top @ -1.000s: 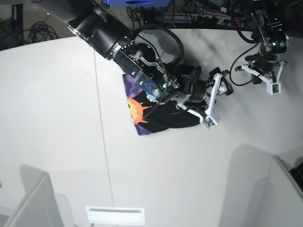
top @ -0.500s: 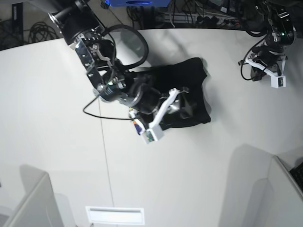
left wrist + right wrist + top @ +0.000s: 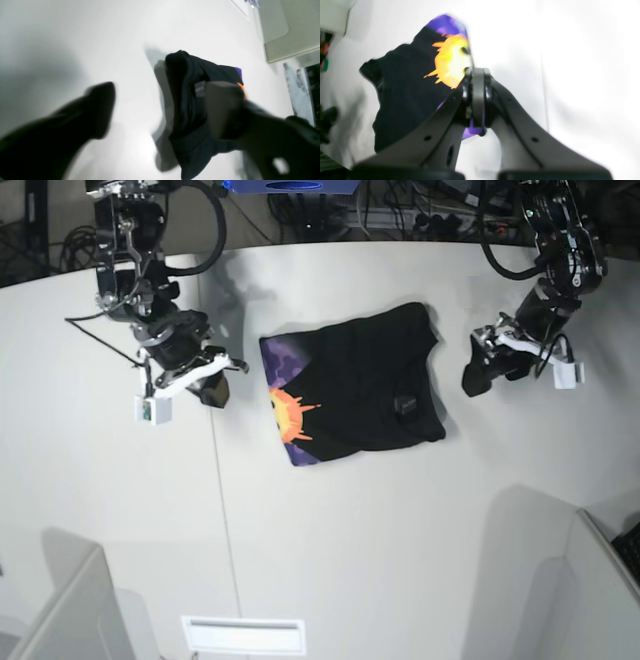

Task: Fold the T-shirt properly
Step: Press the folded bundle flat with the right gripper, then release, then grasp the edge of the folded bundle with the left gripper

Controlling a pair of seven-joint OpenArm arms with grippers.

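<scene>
1. Only the right arm has drawn back from the T-shirt [image 3: 355,385] since the earlier base frames, where the right arm lay across it; the garment now lies uncovered near the middle of the counter [image 3: 400,530].
2. Right tool [image 3: 212,385]: at 9 o'clock of the shirt, clear of it. The wrist view shows its two dark moulded jaws pressed together, nothing between them.
3. Left tool [image 3: 485,365]: at 3 o'clock of the shirt, just beside it and not touching. The wrist view shows the jaws spread wide, empty, pointing toward the cloth.
4. T-shirt, condition: gathered into a compact, roughly rectangular packet, long edges tilted, sleeves tucked out of sight. Judged mostly folded.
5. Remaining, as a judgement: the 4 o'clock edge looks rumpled, and layers at the 1 o'clock corner stand proud in the left wrist view; a tidying pass may be wanted.
6. Material: soft, matte black knit, limp, stacked in several thicknesses with rolled edges.
7. Print: orange-yellow sun [image 3: 292,416] with ragged rays on a purple ground [image 3: 285,360], exposed along the 9 o'clock edge.
8. Label [image 3: 200,89]: small grey tab on the upper layer.
9. Counter: smooth, pale, slightly glossy.
</scene>
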